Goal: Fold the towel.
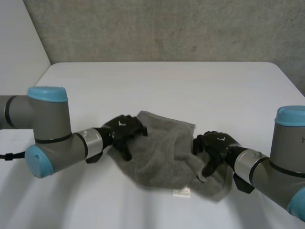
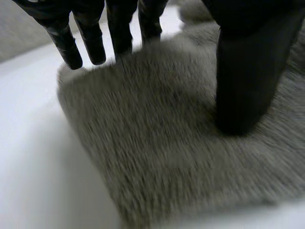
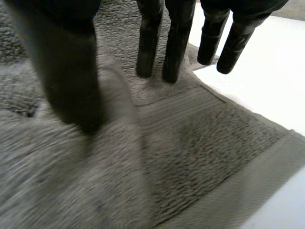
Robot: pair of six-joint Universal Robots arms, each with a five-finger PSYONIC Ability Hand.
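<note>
Nearest you, the left arm (image 1: 47, 129) and right arm (image 1: 286, 157) reach in from the sides of the view, one on each side. Between them lies the towel (image 1: 162, 152), grey and rumpled, close to the near edge and about midway between the side edges. A small white label (image 1: 181, 192) sits at its nearest hem.

Your right hand (image 1: 217, 145) rests on the towel's right part, close to the bordered hem. In its wrist view it is released: the fingers (image 3: 150, 47) are straight, some touching the cloth and some out past its edge over the bare table, with the thumb (image 3: 71, 81) down on the cloth. A ridge of cloth stands between thumb and fingers, but nothing is pinched.

Your left hand (image 1: 125, 130) is at the towel's left edge, near the far-left corner. It is released too: the fingers (image 2: 90, 43) are straight at the cloth's edge and the thumb (image 2: 243, 81) stands on the towel, holding nothing.

Farther back, the table is bare to its far edge.

By my reading you are at the start. The towel is crooked and creased, and no clean fold shows. Some cloth overlaps near the right hand; I cannot tell whether that is a fold or a ruck. Grasping, folding over and squaring up are all left to do.
</note>
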